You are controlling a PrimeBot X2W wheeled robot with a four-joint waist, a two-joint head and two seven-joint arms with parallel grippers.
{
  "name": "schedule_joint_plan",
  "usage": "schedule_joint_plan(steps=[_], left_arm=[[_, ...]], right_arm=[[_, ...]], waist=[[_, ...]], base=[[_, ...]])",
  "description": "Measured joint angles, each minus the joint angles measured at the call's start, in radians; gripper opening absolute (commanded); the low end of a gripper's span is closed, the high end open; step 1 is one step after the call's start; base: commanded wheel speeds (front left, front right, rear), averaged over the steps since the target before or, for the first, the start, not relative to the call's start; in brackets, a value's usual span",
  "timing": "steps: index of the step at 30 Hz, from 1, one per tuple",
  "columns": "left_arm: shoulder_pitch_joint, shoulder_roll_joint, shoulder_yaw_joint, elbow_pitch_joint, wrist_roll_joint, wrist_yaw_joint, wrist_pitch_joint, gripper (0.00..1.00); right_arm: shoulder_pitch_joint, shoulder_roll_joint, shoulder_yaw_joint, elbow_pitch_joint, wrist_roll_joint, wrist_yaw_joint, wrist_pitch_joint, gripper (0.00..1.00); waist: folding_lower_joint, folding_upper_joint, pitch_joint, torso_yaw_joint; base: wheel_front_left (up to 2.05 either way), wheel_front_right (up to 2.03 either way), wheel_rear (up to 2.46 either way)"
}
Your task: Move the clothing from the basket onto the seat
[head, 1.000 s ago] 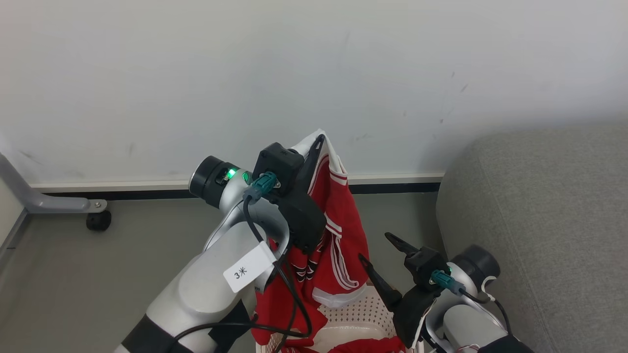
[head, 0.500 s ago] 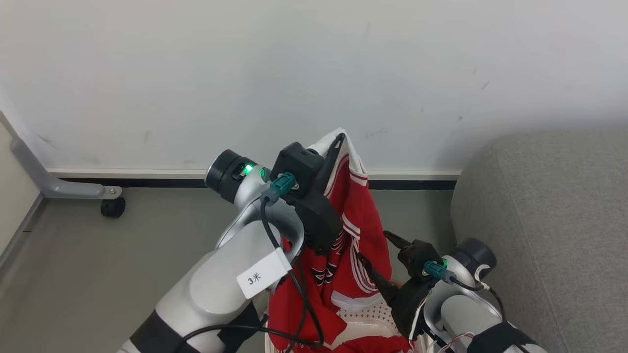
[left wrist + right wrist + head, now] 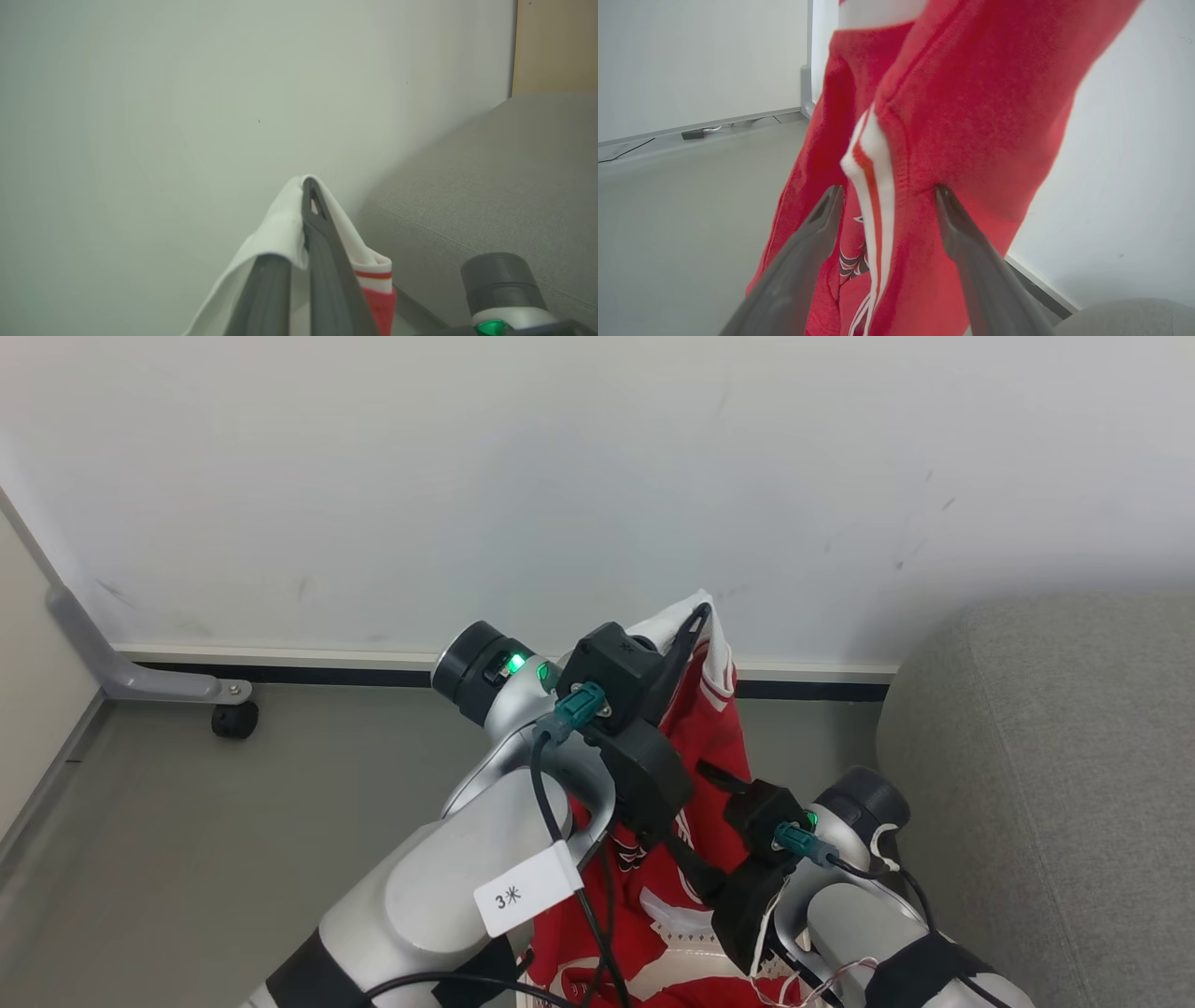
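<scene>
A piece of the clothing, a red garment with white trim, hangs from my left gripper, which is shut on its white edge high in front of the wall. Its lower end trails into the cream perforated basket at the bottom of the head view, where more red cloth lies. My right gripper is open at the garment's mid-height. In the right wrist view its fingers stand either side of a striped fold of the garment. The grey seat is on the right.
A white wall with a dark skirting strip stands right behind the hanging garment. A grey metal leg with a black caster sits on the floor at the left. Grey floor stretches to the left of the basket.
The head camera has swung, shifting the whole picture rightwards. My right gripper has closed in on the hanging garment, and its open fingers now straddle a fold. The left gripper keeps its hold.
</scene>
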Motion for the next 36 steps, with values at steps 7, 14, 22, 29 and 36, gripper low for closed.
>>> schedule_joint_plan(steps=[7, 14, 22, 29, 36], left_arm=[[0.0, 0.0, -0.021, -0.042, -0.014, 0.009, 0.008, 0.0], [0.004, 0.0, -0.004, -0.034, -0.016, 0.018, 0.008, 0.0], [0.042, 0.03, 0.034, -0.011, -0.025, 0.027, 0.006, 0.0], [0.093, 0.054, 0.065, 0.017, -0.061, 0.035, -0.021, 1.0], [0.151, 0.063, 0.078, 0.029, -0.076, 0.036, -0.051, 1.0]], right_arm=[[-0.031, 0.0, -0.011, 0.014, 0.022, -0.095, 0.0, 0.73], [-0.046, 0.0, -0.018, 0.01, 0.053, -0.121, 0.0, 0.0], [-0.041, 0.0, -0.077, -0.015, 0.072, -0.126, 0.0, 0.0], [-0.02, -0.041, -0.123, -0.08, 0.08, -0.121, 0.0, 0.0], [-0.004, -0.134, -0.165, -0.172, 0.078, -0.119, 0.0, 0.0]], waist=[[0.0, 0.0, 0.003, 0.002], [0.0, -0.0001, 0.006, -0.013], [0.0, 0.0, 0.009, -0.055], [-0.0002, 0.0, 0.007, -0.105], [-0.0002, 0.0, 0.0, -0.164]], base=[[0.0, 0.0, 0.0], [0.0, 0.0, 0.0], [0.0, 0.0, 0.0], [0.0, 0.0, 0.0], [0.0, 0.0, 0.0]])
